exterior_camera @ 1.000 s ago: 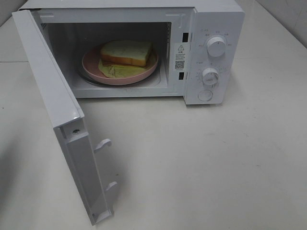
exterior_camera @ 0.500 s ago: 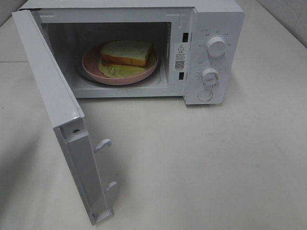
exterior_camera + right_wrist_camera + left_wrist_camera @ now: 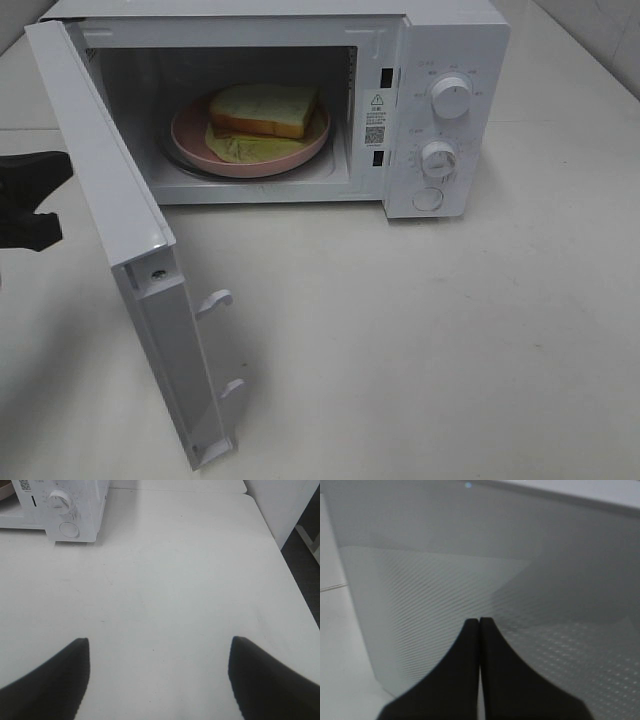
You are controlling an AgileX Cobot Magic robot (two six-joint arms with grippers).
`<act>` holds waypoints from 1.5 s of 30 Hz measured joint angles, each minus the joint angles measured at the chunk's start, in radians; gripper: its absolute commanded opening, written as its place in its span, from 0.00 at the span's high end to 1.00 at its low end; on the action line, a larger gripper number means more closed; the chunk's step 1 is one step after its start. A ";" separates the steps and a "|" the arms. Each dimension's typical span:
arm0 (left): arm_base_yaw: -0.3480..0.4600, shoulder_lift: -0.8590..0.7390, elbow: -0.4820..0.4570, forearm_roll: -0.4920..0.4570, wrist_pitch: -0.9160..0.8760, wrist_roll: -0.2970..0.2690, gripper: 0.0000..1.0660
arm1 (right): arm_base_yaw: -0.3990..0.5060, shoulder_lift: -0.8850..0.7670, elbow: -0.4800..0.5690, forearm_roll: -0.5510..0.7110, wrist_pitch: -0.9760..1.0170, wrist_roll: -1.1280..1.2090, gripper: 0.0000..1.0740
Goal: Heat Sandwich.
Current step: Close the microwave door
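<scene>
The sandwich (image 3: pixel 263 110), a toast slice over a yellow-green layer, lies on a pink plate (image 3: pixel 190 135) inside the white microwave (image 3: pixel 455 40). The microwave door (image 3: pixel 100 170) stands swung wide open toward the front left. My left gripper (image 3: pixel 40 195) shows at the left edge of the exterior view, just outside the door's outer face. In the left wrist view its black fingers (image 3: pixel 479 622) are shut with nothing between them, pointing at the door panel (image 3: pixel 470 555). My right gripper (image 3: pixel 159 641) is open and empty over bare table, away from the microwave (image 3: pixel 65 505); it is outside the exterior view.
Two white latch hooks (image 3: pixel 215 300) stick out from the door's free edge near the table front. The microwave's front panel carries two knobs (image 3: pixel 450 97) and a round button (image 3: pixel 428 199). The white table (image 3: pixel 420 340) ends at an edge (image 3: pixel 295 580) on the right.
My left gripper has come into the exterior view from the left edge, close to the door's outer face. The door, plate and sandwich have not moved.
</scene>
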 measured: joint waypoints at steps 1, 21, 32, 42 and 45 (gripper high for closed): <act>-0.039 0.015 -0.009 -0.040 0.006 0.017 1.00 | 0.000 0.000 0.000 0.000 0.000 0.000 0.31; -0.408 0.136 -0.148 -0.348 0.043 0.143 1.00 | 0.000 0.000 0.000 0.000 0.000 0.000 0.31; -0.544 0.216 -0.341 -0.420 0.166 0.167 1.00 | 0.000 0.000 0.000 0.000 0.000 0.000 0.31; -0.628 0.312 -0.523 -0.496 0.244 0.225 1.00 | 0.000 0.000 0.000 0.000 0.000 0.000 0.31; -0.637 0.333 -0.562 -0.500 0.265 0.231 1.00 | 0.000 0.000 0.000 0.000 0.000 0.000 0.31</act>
